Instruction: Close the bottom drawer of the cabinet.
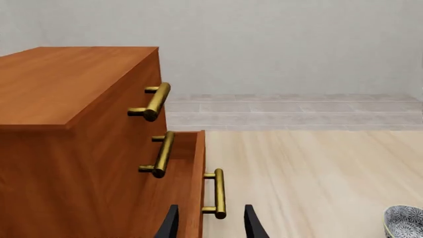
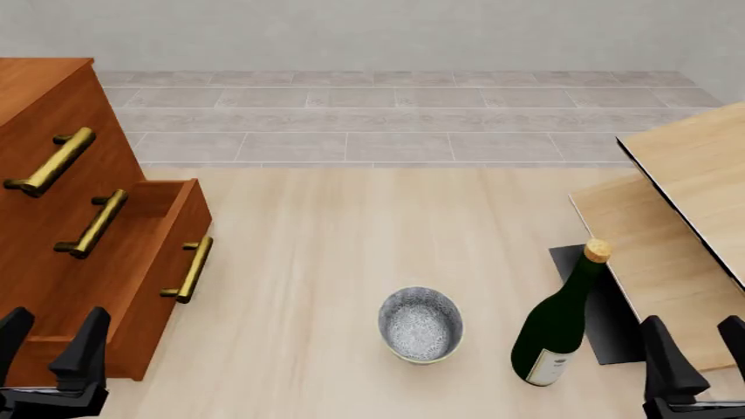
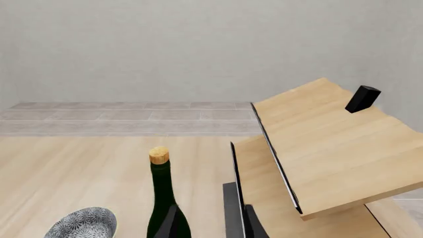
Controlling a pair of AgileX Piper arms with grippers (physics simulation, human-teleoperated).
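Left pincer (image 2: 52, 336) hovering open and empty before the cabinet (image 2: 47, 113).
Just ahead of its spread fingers, the bottom drawer (image 2: 163, 253) is sticking out, partly open, its brass handle (image 1: 218, 193) lying between the fingertips' lines without touching. Right pincer (image 2: 696, 349) is also gaping empty, beside a green bottle (image 2: 561, 319); a patterned bowl (image 2: 420, 325) is sitting on the counter (image 2: 349, 244) between them.

- The left black 2-fingered gripper (image 2: 49, 342) sits low at the front view's left edge, its jaws parted.
- The right black 2-fingered gripper (image 2: 696, 351) sits low at the right edge, jaws likewise parted.
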